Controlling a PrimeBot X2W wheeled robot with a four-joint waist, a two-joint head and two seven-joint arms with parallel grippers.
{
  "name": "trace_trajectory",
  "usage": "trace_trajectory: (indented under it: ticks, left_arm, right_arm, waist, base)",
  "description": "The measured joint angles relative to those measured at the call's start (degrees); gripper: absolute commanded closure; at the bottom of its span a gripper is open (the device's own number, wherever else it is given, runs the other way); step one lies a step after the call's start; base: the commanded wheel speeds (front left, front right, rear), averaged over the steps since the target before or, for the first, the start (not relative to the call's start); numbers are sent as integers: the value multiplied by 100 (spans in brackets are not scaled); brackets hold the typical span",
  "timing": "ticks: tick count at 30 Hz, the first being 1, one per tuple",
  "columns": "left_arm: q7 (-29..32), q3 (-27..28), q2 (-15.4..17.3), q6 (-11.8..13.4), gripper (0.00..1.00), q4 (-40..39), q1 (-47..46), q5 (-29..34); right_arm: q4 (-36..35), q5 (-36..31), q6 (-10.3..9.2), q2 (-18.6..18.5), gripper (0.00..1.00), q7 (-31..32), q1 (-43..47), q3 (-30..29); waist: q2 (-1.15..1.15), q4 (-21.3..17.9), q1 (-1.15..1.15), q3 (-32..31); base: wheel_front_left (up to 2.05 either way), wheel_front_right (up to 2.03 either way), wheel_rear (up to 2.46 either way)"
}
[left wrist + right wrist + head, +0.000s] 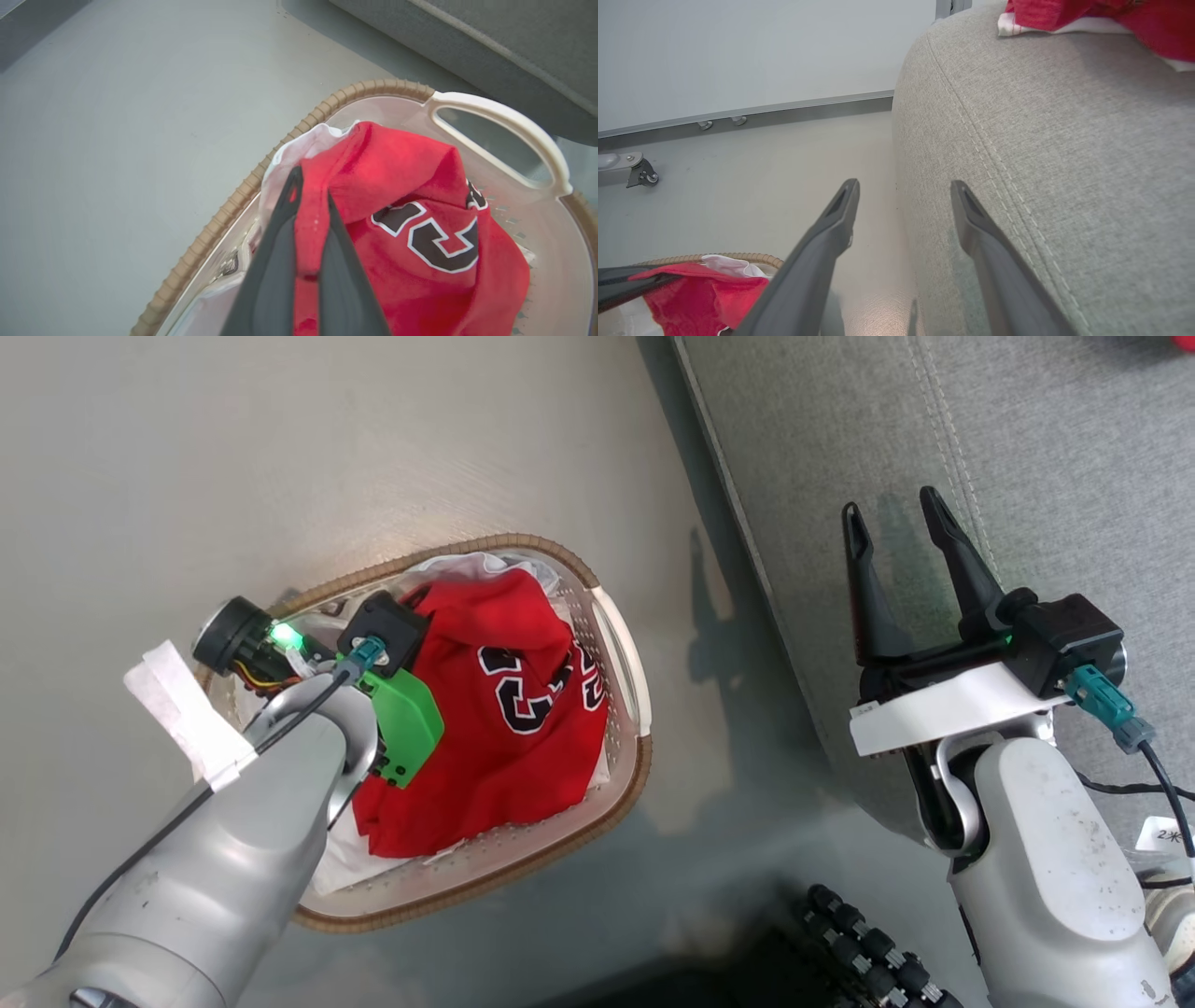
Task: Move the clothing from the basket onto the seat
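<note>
My left tool (312,186) is down in the basket (624,653), its fingers pressed together on a fold of the red jersey (504,728), near 11 o'clock on the heap in the head view. The jersey lies bunched in the basket over white fabric (467,565), and the basket stands on the floor (280,448). At the basket's 3 o'clock is the seat (1027,448). My right tool (889,504) hangs over its edge, fingers spread, holding nothing.

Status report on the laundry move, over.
Left claw shut on the red jersey inside the basket. Right claw open, empty, at the seat edge. Nothing seen blocking the way across.
</note>
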Motion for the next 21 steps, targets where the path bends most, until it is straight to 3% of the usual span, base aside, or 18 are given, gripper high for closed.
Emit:
trace_trajectory:
  ticks: [10,21]
  left_arm:
    - [-1,259,209,51,100,-1154,450,31]
    - [0,412,385,81,100,-2043,745,37]
  right_arm:
    - [156,-289,0,2,0,0,274,-174]
    - [467,-713,0,3,0,1,965,-430]
  waist:
    - [0,159,0,-640]
    - [0,448,0,-1830]
  base:
    - [0,0,0]
    - [0,0,0]
